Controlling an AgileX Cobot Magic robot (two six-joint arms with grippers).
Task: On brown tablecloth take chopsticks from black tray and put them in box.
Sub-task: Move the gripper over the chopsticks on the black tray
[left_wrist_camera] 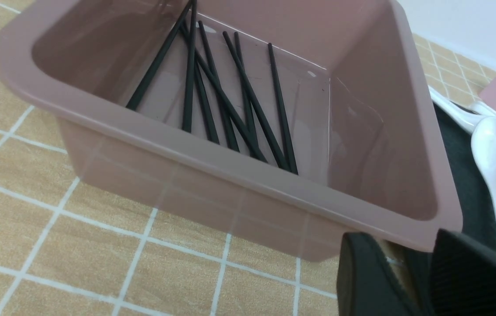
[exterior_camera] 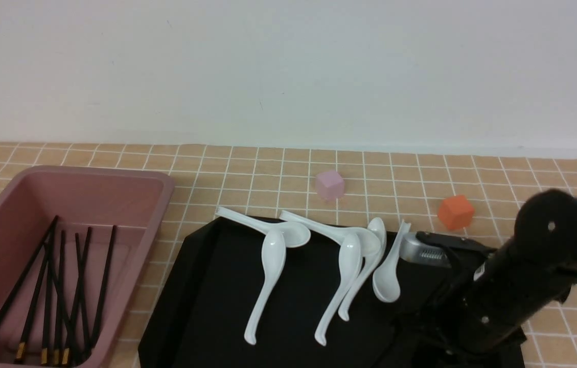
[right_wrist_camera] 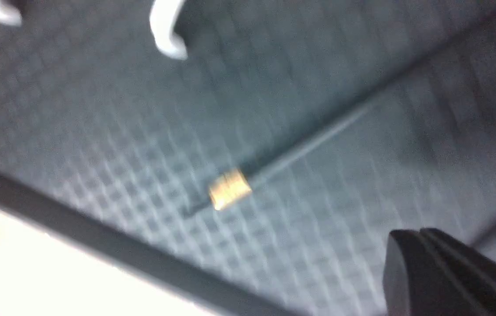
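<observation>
Black chopstick [right_wrist_camera: 309, 142] blurred on tray [right_wrist_camera: 98, 109] (gold band clear), right pincer [right_wrist_camera: 406, 245] mostly cropped

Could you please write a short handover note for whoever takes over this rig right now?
Left pincer: open, empty, by a corner of the box.
Right pincer: over the tray; view too blurred to tell open from shut.
Done: several chopsticks lie in the box.
Left: at least one chopstick lies on the tray, not gripped; move it to the box.
</observation>
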